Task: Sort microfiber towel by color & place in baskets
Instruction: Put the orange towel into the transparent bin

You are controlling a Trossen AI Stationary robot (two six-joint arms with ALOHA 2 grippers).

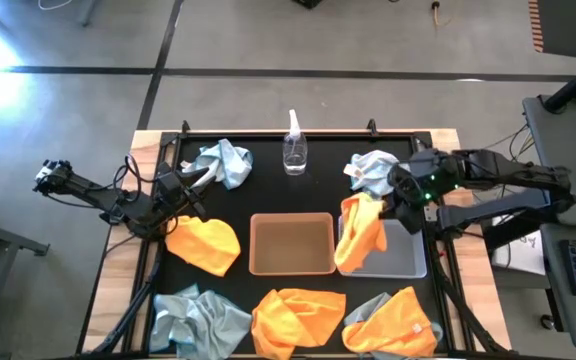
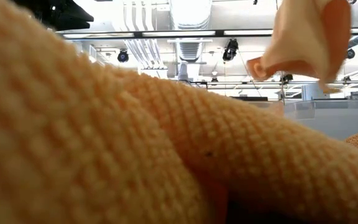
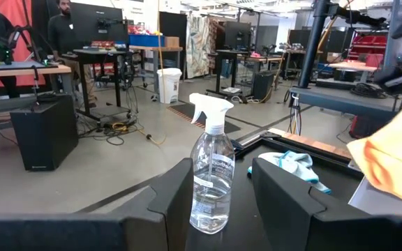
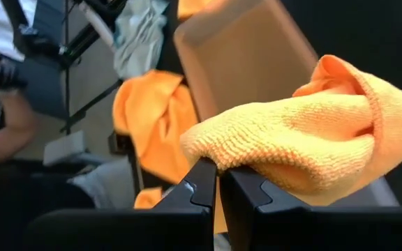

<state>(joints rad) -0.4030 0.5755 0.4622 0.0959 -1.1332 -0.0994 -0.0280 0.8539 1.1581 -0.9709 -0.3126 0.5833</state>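
Orange towel [image 4: 313,132] hangs pinched, apparently tightly, in right gripper [image 4: 218,174].

bottle [image 1: 295,150] behind baskets [image 1: 291,243], towels [image 1: 204,243] around

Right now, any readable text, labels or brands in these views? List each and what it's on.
Spray bottle: a printed label on the front, too small and blurred to read.
Orange towels, blue-grey towels, tan basket, grey basket: no text visible.
Nothing else is legible.

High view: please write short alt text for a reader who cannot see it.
The right gripper holds a bright orange microfiber towel over the translucent grey basket. The tan-brown basket sits empty mid-table; the left gripper waits open near a pale blue-grey towel.
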